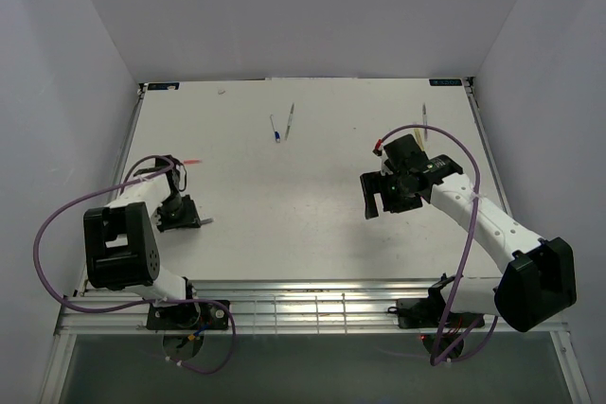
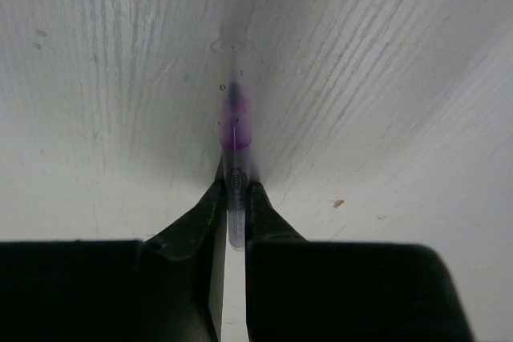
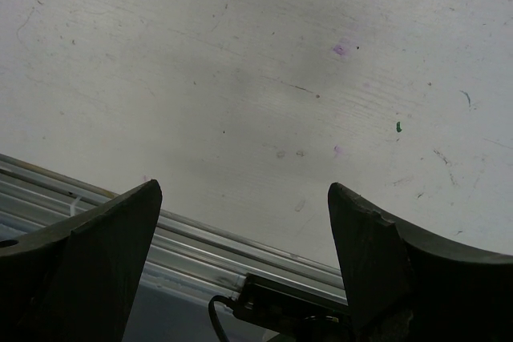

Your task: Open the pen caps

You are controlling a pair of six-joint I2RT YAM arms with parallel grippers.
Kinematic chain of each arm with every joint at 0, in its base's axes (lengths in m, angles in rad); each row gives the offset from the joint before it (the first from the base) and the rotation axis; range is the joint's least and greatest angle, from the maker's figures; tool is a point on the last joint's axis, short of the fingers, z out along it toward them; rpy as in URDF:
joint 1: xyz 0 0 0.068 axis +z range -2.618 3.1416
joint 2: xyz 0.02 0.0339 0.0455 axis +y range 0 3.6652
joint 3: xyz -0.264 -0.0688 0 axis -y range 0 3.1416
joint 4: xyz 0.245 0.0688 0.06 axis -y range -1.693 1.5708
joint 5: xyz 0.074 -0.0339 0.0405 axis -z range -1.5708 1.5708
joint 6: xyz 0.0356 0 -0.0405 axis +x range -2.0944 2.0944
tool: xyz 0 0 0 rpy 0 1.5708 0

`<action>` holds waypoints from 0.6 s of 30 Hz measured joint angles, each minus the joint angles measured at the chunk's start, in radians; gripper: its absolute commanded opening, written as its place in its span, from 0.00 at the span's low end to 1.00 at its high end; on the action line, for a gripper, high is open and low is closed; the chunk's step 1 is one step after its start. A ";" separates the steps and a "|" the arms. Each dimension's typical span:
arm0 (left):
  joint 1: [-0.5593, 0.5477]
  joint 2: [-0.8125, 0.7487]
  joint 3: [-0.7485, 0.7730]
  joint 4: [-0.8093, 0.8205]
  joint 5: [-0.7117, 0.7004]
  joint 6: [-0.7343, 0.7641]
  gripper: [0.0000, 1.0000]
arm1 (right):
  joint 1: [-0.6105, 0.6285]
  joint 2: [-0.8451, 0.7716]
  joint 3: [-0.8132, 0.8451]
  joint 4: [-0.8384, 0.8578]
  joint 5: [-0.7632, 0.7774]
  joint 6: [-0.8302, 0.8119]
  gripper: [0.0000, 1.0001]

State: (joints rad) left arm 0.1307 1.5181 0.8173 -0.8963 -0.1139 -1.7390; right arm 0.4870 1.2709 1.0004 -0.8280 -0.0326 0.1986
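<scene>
So the left gripper [image 2: 235, 198] has its two black fingers [image 2: 204, 218] pinched nearly together on a thin clear-barrelled purple pen [image 2: 236, 174]. They're clamping the printed end of the barrel, low against the white table [image 2: 401, 78]. The pen points straight away from the left gripper. Its short see-through pen cap [image 2: 232, 62] looks to be on the far end, past the purple band.

The right gripper [image 3: 244, 222] is spread wide, and its fingers [image 3: 112, 230] aren't holding or touching anything. It hangs above the table by the metal front rail [image 3: 200, 238].

In the top view the right gripper [image 1: 382, 198] sits well off to the right of the left gripper [image 1: 178, 213]. A thin red pen [image 1: 192, 162] lies just beyond the left gripper. Farther out and to the right there's a blue-tipped pen [image 1: 275, 130] with a thin grey pen [image 1: 290, 120] beside it. A yellowish pen [image 1: 425, 118] is way over at the far right.
</scene>
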 measured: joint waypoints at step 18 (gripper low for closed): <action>-0.394 -0.038 0.216 0.237 0.267 0.608 0.00 | 0.000 0.124 0.194 -0.006 -0.262 0.063 0.92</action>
State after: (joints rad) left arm -0.2638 1.4799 1.0336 -0.6598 0.1532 -1.1313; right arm 0.4870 1.3949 1.1946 -0.8337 -0.2951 0.2619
